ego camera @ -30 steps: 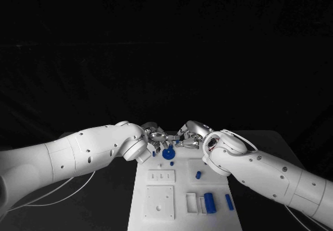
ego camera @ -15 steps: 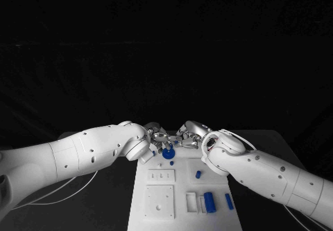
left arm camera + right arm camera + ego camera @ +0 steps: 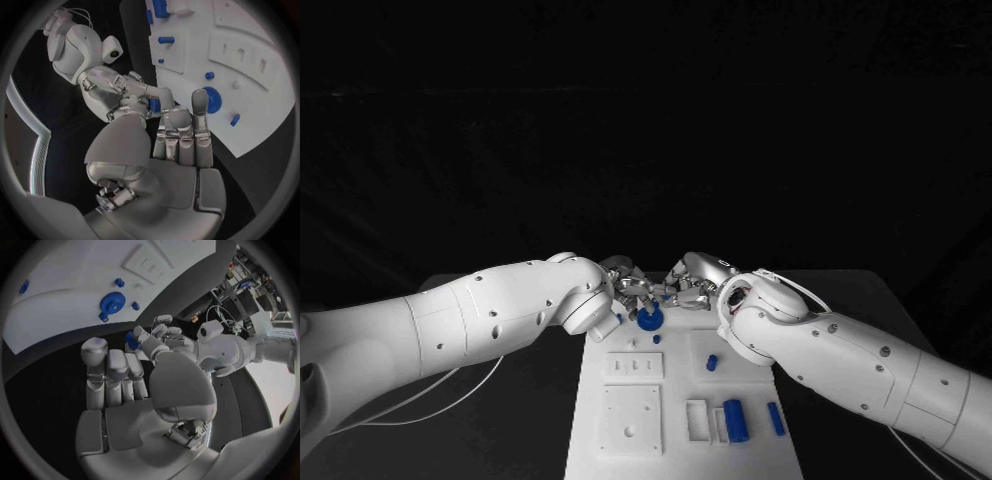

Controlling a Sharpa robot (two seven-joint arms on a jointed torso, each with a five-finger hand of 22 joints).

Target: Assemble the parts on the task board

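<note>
The left arm (image 3: 459, 325) comes in low over the counter (image 3: 870, 295), its bulk covering the board's (image 3: 678, 455) far left corner and leaving little room on that side. White cables (image 3: 452, 388) loop on the counter under it, well clear of the board's left edge. The left hand (image 3: 627, 289) sits just past the board's far edge. In its wrist view, its fingers (image 3: 200, 102) lie nearly straight and side by side.

A small blue part (image 3: 154, 105) sits between the fingertips of the two hands, above the dark counter beyond the board. It is half hidden by fingers in both wrist views and shows only as a small blue patch from the head camera. I cannot tell which hand actually grips it, or whether both do.

A short blue stub (image 3: 619, 320) lies just off the left wrist. The blue gear (image 3: 649, 320) lies flat near the far edge, close below the two hands, with bare board around it.

The right hand (image 3: 687, 289) meets the left one fingertip to fingertip. Its own fingers (image 3: 94, 354) look straight and close together. The right arm (image 3: 841, 365) crosses the board's right edge and hides the far right corner.

Nearer the robot the board is open: a slotted plate (image 3: 635, 366) and a square plate (image 3: 632, 420) on the left, a blue peg (image 3: 713, 362) mid-board, then a white block (image 3: 697, 420), a blue block (image 3: 734, 420) touching it or nearly so, and a blue bar (image 3: 776, 418) close to the right edge. The near edge is cut off.
</note>
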